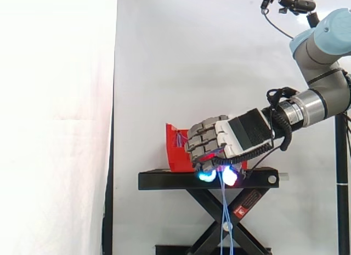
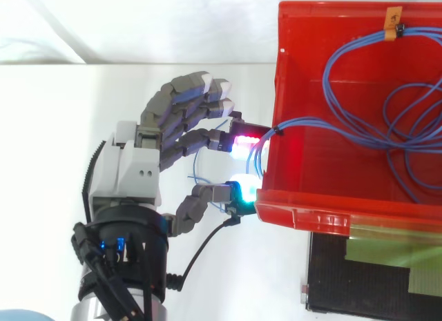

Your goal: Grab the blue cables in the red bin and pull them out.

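Several blue cables (image 2: 330,71) over bin (image 2: 304,214) wall

In the side view the hand (image 1: 236,135) covers most of the red bin (image 1: 174,151), hiding its inside and its right wall. The blue cables (image 1: 224,211) hanging at lower centre run off the bottom edge, which also cuts the foot of the black stand (image 1: 164,181). In the top view the right edge cuts the bin and the cable loops, and the arm (image 2: 117,293) leaves at the lower left.
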